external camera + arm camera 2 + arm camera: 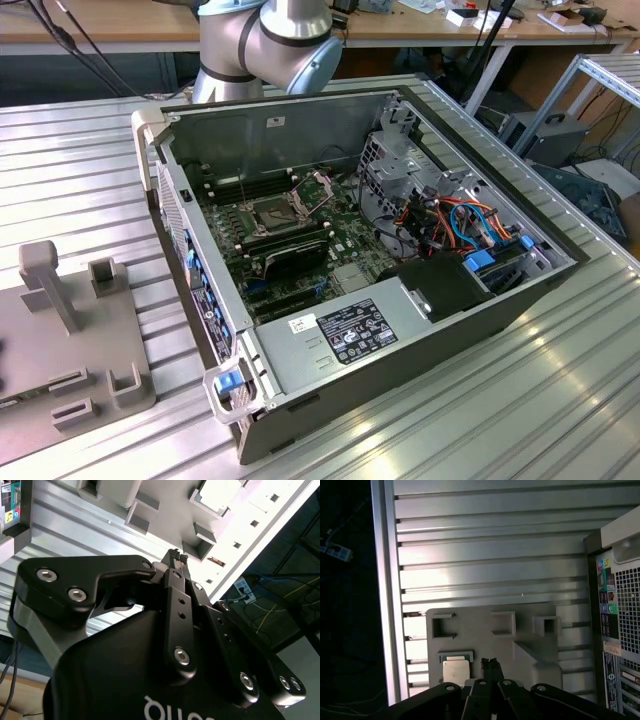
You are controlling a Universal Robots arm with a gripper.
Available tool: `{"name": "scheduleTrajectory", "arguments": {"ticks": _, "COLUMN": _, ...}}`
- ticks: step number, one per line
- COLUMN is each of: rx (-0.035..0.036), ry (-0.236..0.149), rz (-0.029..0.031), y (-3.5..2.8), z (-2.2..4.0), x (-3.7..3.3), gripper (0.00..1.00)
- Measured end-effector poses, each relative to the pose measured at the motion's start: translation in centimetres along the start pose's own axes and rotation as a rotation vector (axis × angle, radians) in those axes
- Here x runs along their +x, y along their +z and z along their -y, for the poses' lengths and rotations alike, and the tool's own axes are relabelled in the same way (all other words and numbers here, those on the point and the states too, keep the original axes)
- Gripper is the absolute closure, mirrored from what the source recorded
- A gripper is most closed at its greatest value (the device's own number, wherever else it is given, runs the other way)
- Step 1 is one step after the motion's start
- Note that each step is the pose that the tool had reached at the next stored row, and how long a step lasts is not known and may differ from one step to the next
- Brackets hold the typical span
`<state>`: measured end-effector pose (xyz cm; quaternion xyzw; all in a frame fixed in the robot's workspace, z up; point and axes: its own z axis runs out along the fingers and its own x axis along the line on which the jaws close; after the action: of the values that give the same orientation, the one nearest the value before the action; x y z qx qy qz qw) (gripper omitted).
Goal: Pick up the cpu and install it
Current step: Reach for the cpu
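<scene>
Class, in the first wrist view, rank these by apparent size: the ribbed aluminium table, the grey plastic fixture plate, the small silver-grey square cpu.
1. ribbed aluminium table
2. grey plastic fixture plate
3. silver-grey square cpu, lying on that plate, so nearness to the camera hardly skews the order

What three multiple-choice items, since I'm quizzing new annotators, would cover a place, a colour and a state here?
1. Where is the cpu? A in a recess of the holder; B atop the holder's post; C leaning on the holder's edge.
2. The cpu's top is: A blue; B silver-grey; C red.
3. The hand is: A wide open; B shut on the cpu; C shut, empty.
Key: 1A, it lies flat in the recess; 2B, the first wrist view shows dull pale metal; 3C, it is closed in both wrist views, with the cpu lying apart from it.
</scene>
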<state>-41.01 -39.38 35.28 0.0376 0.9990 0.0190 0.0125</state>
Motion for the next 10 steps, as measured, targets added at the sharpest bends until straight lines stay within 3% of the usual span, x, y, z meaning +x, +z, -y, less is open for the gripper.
{"name": "scheduleTrajectory", "arguments": {"ticks": 5, "rx": 0.0088, "ry": 0.0, "rz": 0.0003, "y": 1.03, "z": 0.14, "x": 0.34, "gripper": 0.89}}
{"name": "scheduleTrajectory", "arguments": {"ticks": 10, "rx": 0.0107, "ry": 0.0, "rz": 0.0002, "y": 1.42, "z": 0.55, "x": 0.54, "gripper": 0.89}}
